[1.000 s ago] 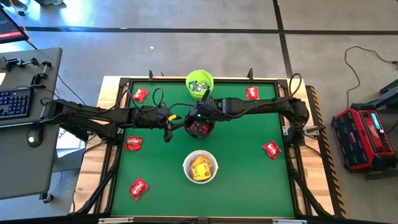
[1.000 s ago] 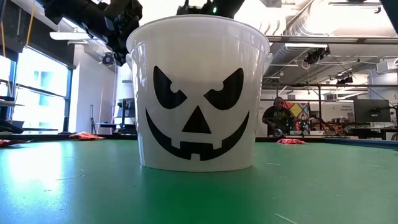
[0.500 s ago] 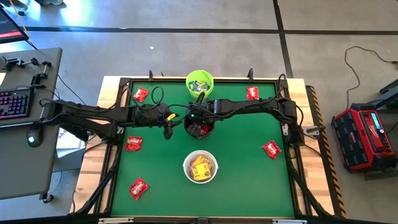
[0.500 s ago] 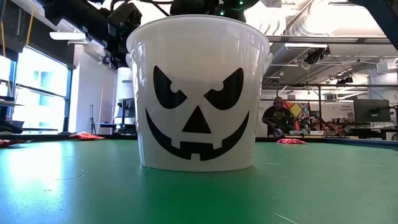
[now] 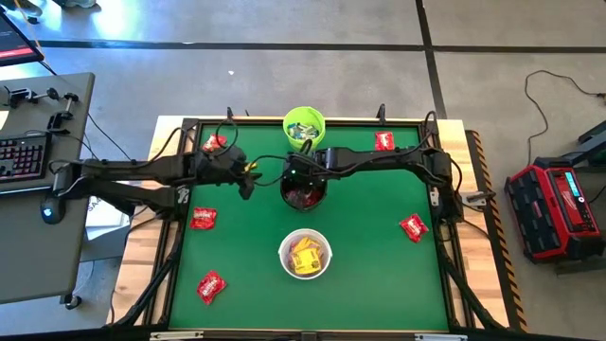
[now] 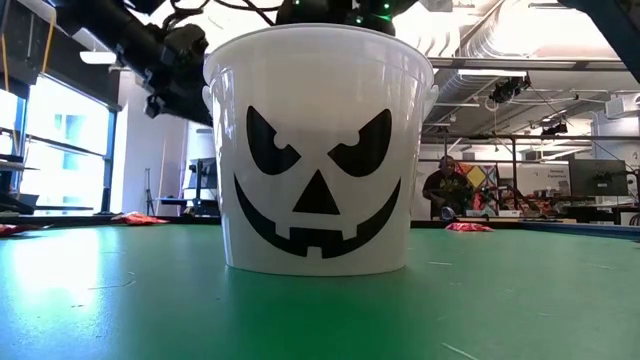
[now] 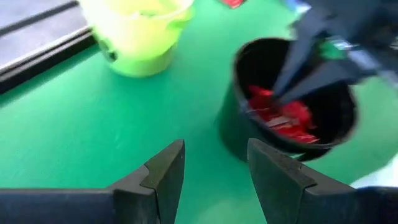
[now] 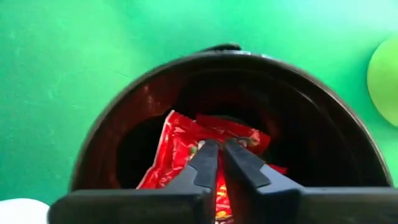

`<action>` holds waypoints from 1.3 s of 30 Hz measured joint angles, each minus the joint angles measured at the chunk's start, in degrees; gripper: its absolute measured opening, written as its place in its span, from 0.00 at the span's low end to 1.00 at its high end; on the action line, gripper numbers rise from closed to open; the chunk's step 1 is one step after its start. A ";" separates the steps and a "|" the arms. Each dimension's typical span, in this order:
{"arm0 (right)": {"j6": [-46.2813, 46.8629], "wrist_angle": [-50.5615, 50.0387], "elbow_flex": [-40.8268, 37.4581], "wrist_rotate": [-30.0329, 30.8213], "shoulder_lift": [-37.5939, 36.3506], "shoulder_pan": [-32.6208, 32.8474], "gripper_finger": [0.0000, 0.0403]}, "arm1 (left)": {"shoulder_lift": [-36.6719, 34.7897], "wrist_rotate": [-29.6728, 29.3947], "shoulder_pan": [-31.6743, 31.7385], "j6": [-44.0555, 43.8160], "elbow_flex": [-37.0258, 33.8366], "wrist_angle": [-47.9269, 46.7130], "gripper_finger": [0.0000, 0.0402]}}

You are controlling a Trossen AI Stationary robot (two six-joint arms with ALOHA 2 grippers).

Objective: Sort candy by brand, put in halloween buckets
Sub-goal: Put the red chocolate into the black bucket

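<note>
Left arm has pulled back from the black bucket toward its own side since a second ago; right arm has lowered further into that bucket and stays there; right gripper is down inside the bucket mouth, jaws nearly together with only a thin gap, a red packet lying just ahead of and under the tips; cannot tell if it's pinched or already let go; left gripper is released, nothing between the jaws, black bucket ahead and off to one side of them. Step looks like dropping red candy in; do it well by parting the jaws fully while the tips are below the rim, then lift straight up so fingers don't snag the wall or drag wrappers out. Red packets still on the table; green bucket and white bucket hold theirs.
</note>
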 joint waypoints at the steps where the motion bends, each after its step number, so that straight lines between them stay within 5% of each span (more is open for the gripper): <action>1: -0.03 0.01 0.17 -0.06 0.00 0.03 0.06 | -0.16 -0.01 0.68 -0.64 0.00 -1.18 0.41; 9: 0.38 -4.89 5.59 -0.52 0.00 -0.09 0.34 | -0.25 1.68 6.68 -1.74 0.00 -7.31 0.41; 13: 0.24 -9.07 10.36 0.02 -0.02 -0.44 0.40 | -0.11 3.54 10.83 0.36 0.00 -7.47 0.41; 16: -1.23 -12.17 13.35 4.65 -0.02 -0.48 0.34 | 0.24 4.97 14.28 1.39 0.00 -8.26 0.41; 22: -5.61 -13.95 14.51 8.48 -0.66 -1.62 0.03 | 0.24 8.06 20.93 3.85 0.26 -11.66 0.41; 30: -6.42 -5.57 9.12 6.59 -5.85 -2.32 0.01 | 4.17 8.64 27.88 8.71 5.00 -24.45 0.41; 39: -0.24 7.97 -9.21 9.23 -19.83 -2.42 0.00 | 17.08 4.70 33.05 12.65 10.47 -29.04 0.39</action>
